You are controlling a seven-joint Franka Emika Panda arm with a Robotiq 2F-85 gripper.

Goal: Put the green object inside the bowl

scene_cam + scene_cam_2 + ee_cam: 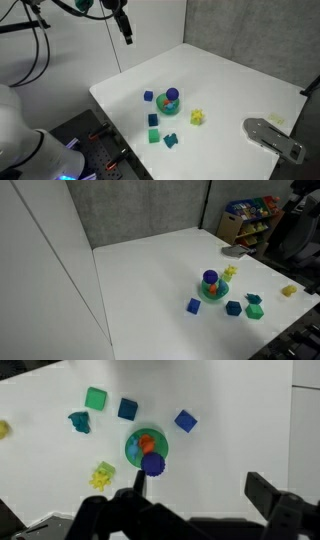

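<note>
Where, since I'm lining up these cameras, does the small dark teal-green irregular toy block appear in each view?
In an exterior view: the dark teal-green irregular block is lower centre, right of the bright green cube.
In an exterior view: right side, directly above that cube.
Wrist view: upper left, below-left of that cube.
Shared landmark: the small round green bowl with a purple piece on top.

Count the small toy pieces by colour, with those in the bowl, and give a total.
Blue: 2, blue cube, light blue piece in the bowl
Teal: 2, teal cube, teal block
Green: 2, green cube, lime-green block by the yellow piece
Yellow: 2, yellow piece by the bowl, far yellow piece
Purple: 1, purple piece in the bowl
Orange: 1, orange piece in the bowl
Total: 10
</note>
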